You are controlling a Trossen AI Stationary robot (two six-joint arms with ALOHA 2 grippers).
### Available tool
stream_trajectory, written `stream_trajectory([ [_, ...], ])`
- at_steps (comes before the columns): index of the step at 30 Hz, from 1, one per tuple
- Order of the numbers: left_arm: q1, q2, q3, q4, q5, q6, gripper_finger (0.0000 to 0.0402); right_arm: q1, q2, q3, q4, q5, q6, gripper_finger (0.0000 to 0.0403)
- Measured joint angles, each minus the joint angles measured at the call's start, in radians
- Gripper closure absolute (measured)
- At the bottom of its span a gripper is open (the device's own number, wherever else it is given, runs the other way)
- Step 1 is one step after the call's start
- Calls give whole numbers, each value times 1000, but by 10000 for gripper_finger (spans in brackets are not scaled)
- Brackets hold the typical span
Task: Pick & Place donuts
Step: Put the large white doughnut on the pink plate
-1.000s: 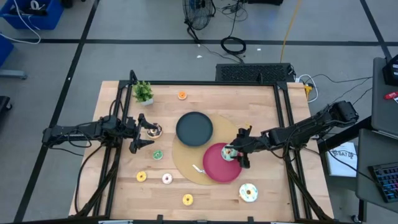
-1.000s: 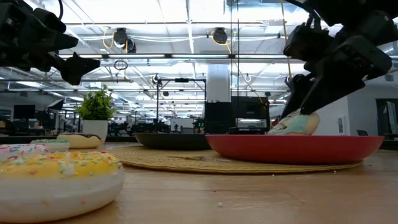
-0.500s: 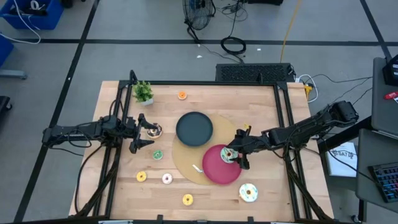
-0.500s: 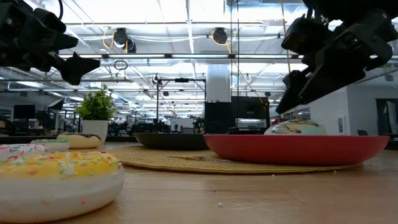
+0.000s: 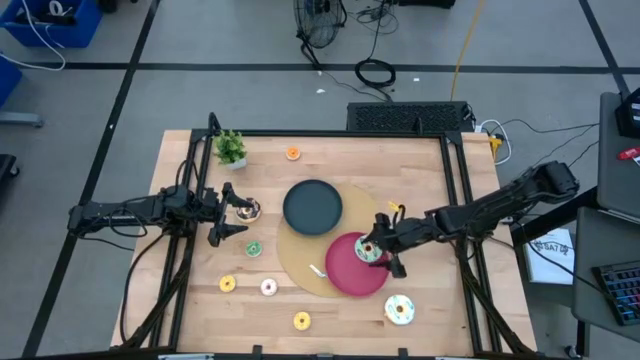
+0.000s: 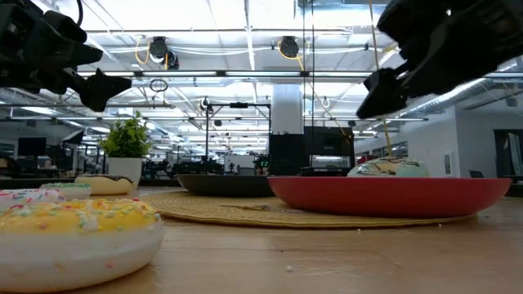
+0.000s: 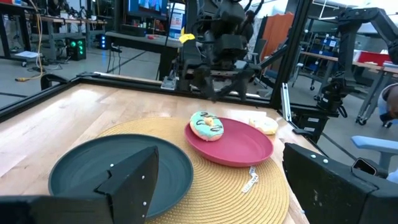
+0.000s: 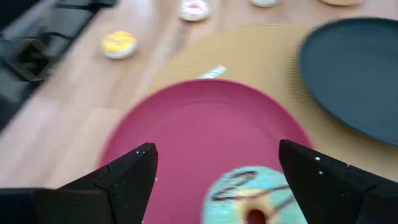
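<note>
The rectangular light-wood table top [image 5: 430, 180] is framed by black rails. A round woven straw mat [image 5: 300, 262] lies near its centre, serving as a base for two plates. The round black plate [image 5: 312, 206] sits at the mat's 11 o'clock and carries nothing. The round red plate [image 5: 345, 275] sits at the mat's 4 o'clock.

The mint-green iced ring donut with dark drizzle [image 5: 368, 250] rests flat on the red plate, at the plate's 1 o'clock edge. It is judged to be delivered. The right gripper [image 5: 385, 247] hangs just above it with its fingers spread wide and nothing between them, as the right wrist view confirms.

The left gripper [image 5: 222, 213] is held at the table's 9 o'clock side, fingers spread and empty. It is placed just beside the chocolate-brown iced donut [image 5: 247, 210], which is judged a likely next pick.

The remaining donuts lie on bare wood:
- a white-yellow sprinkled donut [image 5: 399, 309] at 5 o'clock of the red plate;
- a small green donut [image 5: 254, 248];
- two small yellow donuts [image 5: 227, 284] [image 5: 301, 321];
- a small pale pink donut [image 5: 268, 287];
- a small orange donut [image 5: 292, 153] toward 12 o'clock.

A small potted green plant [image 5: 231, 149] stands at the 11 o'clock corner. Beyond the table, a grey floor with cables and an open workshop with ceiling lights are visible.
</note>
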State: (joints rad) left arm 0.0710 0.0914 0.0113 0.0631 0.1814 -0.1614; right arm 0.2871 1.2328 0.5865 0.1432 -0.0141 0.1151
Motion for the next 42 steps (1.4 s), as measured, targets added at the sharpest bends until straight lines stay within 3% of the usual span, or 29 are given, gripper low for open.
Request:
stream_trajectory([
  [17, 0, 0, 0, -6, 0, 0, 66, 126, -65, 0, 116, -300, 326, 85],
  [23, 0, 0, 0, -7, 0, 0, 66, 193, -65, 0, 198, -306, 464, 85],
  [30, 0, 0, 0, -7, 0, 0, 66, 321, -65, 0, 452, -241, 535, 85],
  [37, 0, 0, 0, -7, 0, 0, 66, 539, 22, 1, 624, -89, 431, 85],
  [42, 0, 0, 0, -7, 0, 0, 66, 641, 162, 2, 877, -77, 70, 85],
])
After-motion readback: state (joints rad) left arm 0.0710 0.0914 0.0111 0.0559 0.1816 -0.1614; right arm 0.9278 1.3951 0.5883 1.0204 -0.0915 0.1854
